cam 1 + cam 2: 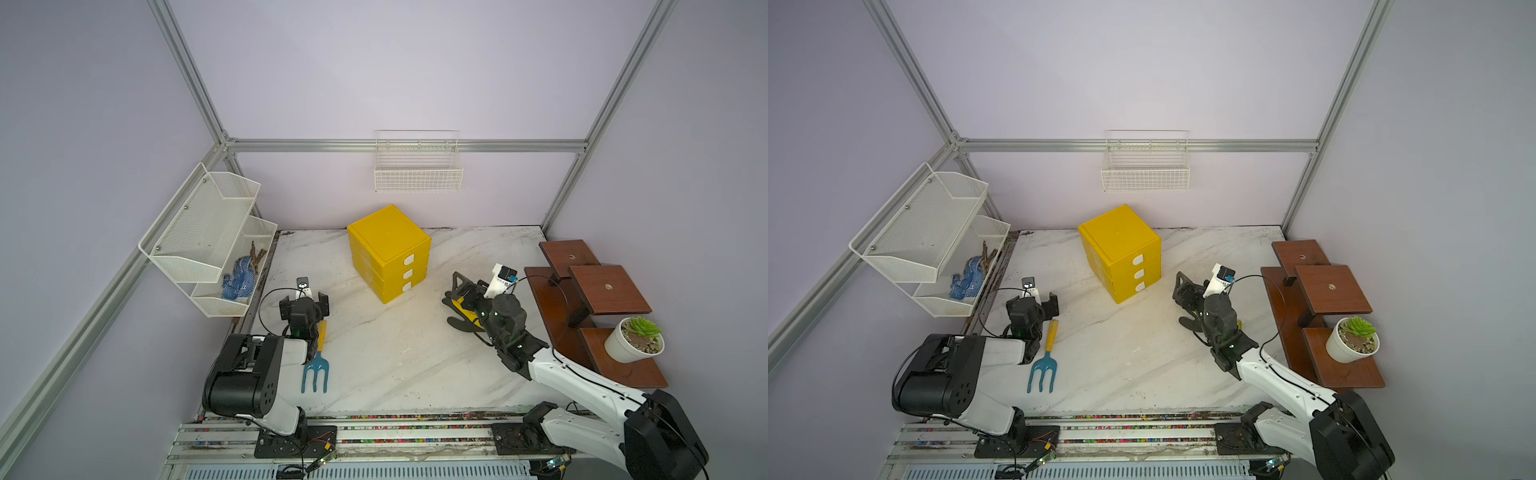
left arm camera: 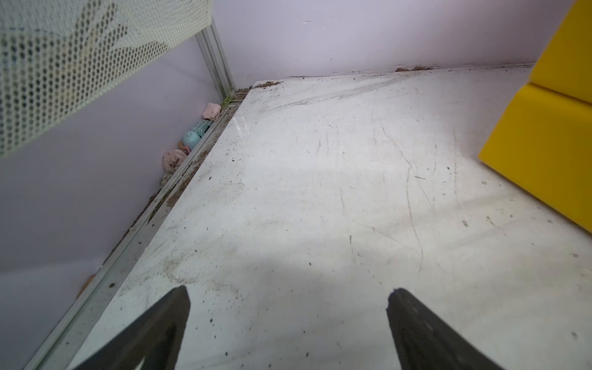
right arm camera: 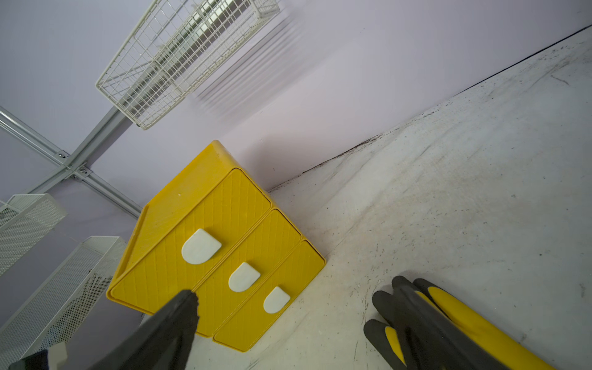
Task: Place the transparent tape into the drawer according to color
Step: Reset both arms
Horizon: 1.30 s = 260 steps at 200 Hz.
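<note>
— Nearest, the left arm (image 1: 249, 374) and the right arm (image 1: 582, 382) are standing on the rail (image 1: 374, 432). What is lying ahead of them?

— The bench (image 1: 395, 357) is carrying one cabinet (image 1: 386, 232) toward the back, well apart from both hands. Its three drawers (image 3: 256, 243) are sitting shut in a stack, each showing one white handle (image 3: 200, 246).

— Which hand is facing those handles?

— The right hand (image 1: 459, 289). In its wrist view all three fronts are looking back at it, so I am judging that the drawers would be sliding out toward that side. It is also sitting nearer. The left hand (image 1: 304, 303) is pointing past the cabinet's blank side.

— And how are the hands standing?

— Both are standing spread, pinching nothing. The right one is hovering over one black-and-yellow glove (image 3: 480, 326). The left one is hovering over bare bench, with one fork (image 1: 316, 370) lying just beside its arm.

— And the tape?

— No roll is showing in any view, so I am counting none seen. Whether the tape is hiding inside the shut drawers or lying somewhere else, I cannot tell.
</note>
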Motion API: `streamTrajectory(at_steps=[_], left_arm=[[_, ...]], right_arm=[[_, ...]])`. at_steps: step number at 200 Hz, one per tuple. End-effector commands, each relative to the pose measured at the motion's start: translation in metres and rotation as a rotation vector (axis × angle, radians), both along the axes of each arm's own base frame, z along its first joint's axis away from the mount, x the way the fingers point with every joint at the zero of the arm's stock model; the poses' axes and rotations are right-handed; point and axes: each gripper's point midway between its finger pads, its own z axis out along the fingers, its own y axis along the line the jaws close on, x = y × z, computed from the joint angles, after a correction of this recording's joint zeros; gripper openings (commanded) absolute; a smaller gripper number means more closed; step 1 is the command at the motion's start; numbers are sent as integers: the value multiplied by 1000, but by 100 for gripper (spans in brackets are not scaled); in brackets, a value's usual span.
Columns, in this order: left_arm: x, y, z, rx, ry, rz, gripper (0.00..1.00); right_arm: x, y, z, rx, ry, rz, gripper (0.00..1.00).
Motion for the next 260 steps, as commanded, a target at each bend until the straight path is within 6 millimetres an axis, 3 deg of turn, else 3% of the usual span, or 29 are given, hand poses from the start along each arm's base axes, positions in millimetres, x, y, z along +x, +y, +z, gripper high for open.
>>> streamTrajectory(at_steps=[1,36,66,105,122,145,174,209,260], left_arm=[[17,-5,28,-11,-83,-16,100],[20,0,29,-34,-100,-20,100],[21,0,29,-39,-98,-20,100],[21,0,29,-40,-97,-21,100],[21,0,29,-40,-98,-19,100],[21,0,29,-39,-98,-20,100],[21,0,29,-39,-96,-19,100],[21,0,29,-39,-96,-20,100],[21,-1,29,-40,-98,-20,100]], right_arm=[[0,-7,5,17,-53,-32,99],[7,-15,-2,-59,30,-94,99],[16,-39,-14,-152,103,-219,100],[30,-50,-13,-535,51,-204,100],[31,-83,-14,-641,41,-357,100],[23,-107,-30,-767,-19,-407,100],[21,-124,-65,-764,31,-389,100],[8,-135,-60,-655,-121,-412,100],[20,-142,-89,-600,-100,-348,100]])
